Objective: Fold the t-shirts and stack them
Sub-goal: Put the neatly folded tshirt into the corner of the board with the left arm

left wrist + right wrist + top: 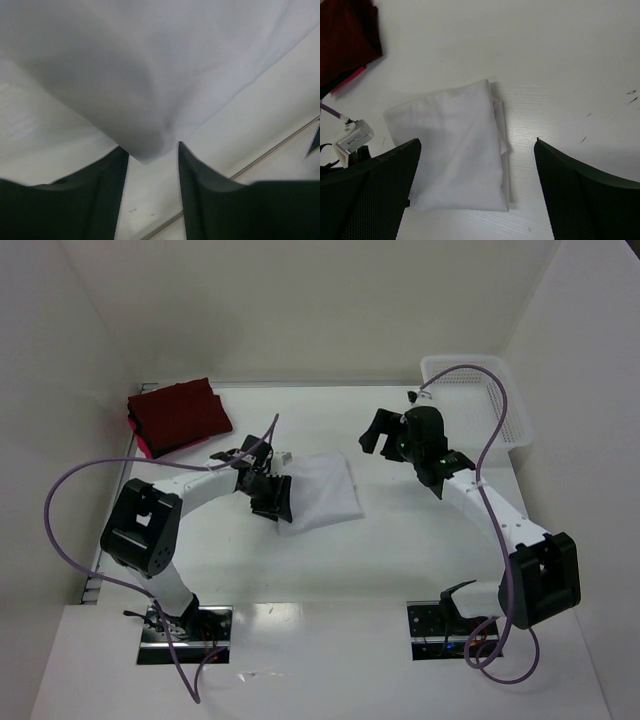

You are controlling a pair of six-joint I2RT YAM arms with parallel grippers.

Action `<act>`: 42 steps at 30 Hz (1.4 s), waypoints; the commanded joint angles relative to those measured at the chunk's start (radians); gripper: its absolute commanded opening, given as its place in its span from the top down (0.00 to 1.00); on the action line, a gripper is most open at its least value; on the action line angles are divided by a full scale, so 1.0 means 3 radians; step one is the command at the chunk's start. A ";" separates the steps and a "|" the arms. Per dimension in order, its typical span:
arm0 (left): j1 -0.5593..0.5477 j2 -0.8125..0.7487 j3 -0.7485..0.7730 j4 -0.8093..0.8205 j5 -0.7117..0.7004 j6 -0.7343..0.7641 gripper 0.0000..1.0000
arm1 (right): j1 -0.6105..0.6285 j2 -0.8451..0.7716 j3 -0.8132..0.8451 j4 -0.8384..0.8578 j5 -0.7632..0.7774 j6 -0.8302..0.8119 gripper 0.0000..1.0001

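A white t-shirt (325, 490) lies folded into a rough rectangle at the table's middle. It fills the top of the left wrist view (150, 65) and lies between the jaws in the right wrist view (455, 150). My left gripper (280, 502) sits low at the shirt's left edge. Its jaws stand open, with a cloth corner hanging just at the fingertips (151, 148), not clamped. My right gripper (375, 438) hovers open and empty above the table, right of the shirt (476, 142). Dark red folded shirts (178, 415) are stacked at the far left and also show in the right wrist view (345, 40).
A white mesh basket (478, 390) stands at the far right corner. White walls close in the table on the left, back and right. The left arm's wrist and purple cable (350, 140) lie close beside the white shirt's left edge.
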 commanded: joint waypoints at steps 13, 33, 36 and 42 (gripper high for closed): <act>0.0107 -0.0586 -0.0234 0.0437 -0.0747 -0.0851 0.00 | 0.0036 0.0030 0.0140 -0.0148 -0.0233 -0.0124 0.01; 0.0140 -0.0274 -0.0881 0.1674 -0.0744 -0.1773 0.00 | 0.0067 0.0519 0.0256 -0.0230 -0.0313 -0.0221 0.01; 0.0140 -0.0228 -0.1040 0.1922 -0.0718 -0.1964 0.00 | 0.0097 0.0704 0.0256 -0.0291 -0.0262 -0.0291 0.01; 0.0140 -0.0264 -0.1193 0.2042 -0.0928 -0.2266 0.00 | 0.0098 0.0943 0.0203 -0.0187 -0.0328 -0.0333 0.07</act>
